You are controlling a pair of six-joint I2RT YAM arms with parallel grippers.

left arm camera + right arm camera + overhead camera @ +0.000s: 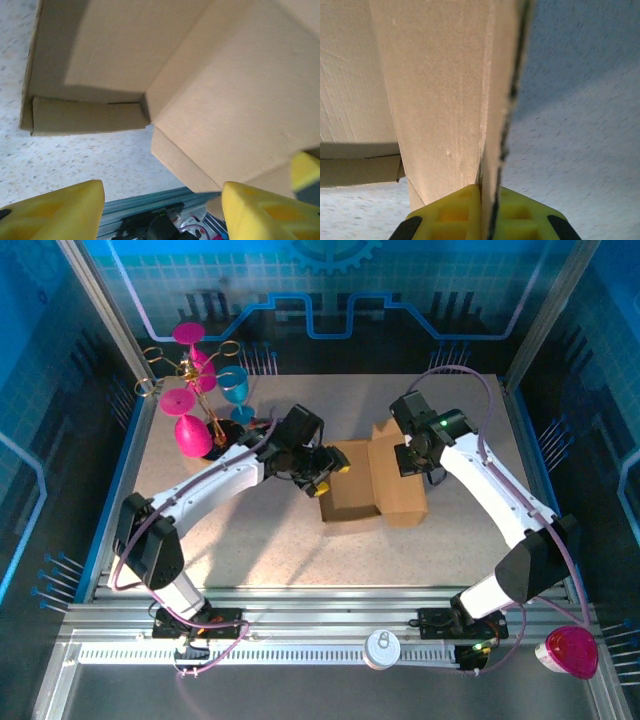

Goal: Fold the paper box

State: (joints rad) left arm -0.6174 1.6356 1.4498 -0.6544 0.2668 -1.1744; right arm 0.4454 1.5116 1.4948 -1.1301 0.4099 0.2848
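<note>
Mid speckled tabletop [250,530], plain brown cardboard box [375,480], panels half raised. Right pincer [481,210] clamped on one raised side; left pincer [162,200] spread apart (nothing between), just beside it.

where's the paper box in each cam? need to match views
Top external: paper box in the middle of the table.
Left wrist: paper box across top and right, inner corner mid-frame.
Right wrist: paper box panel edge-on, centre-left, pinched in the right gripper.
Shared landmark: speckled table under it.
</note>
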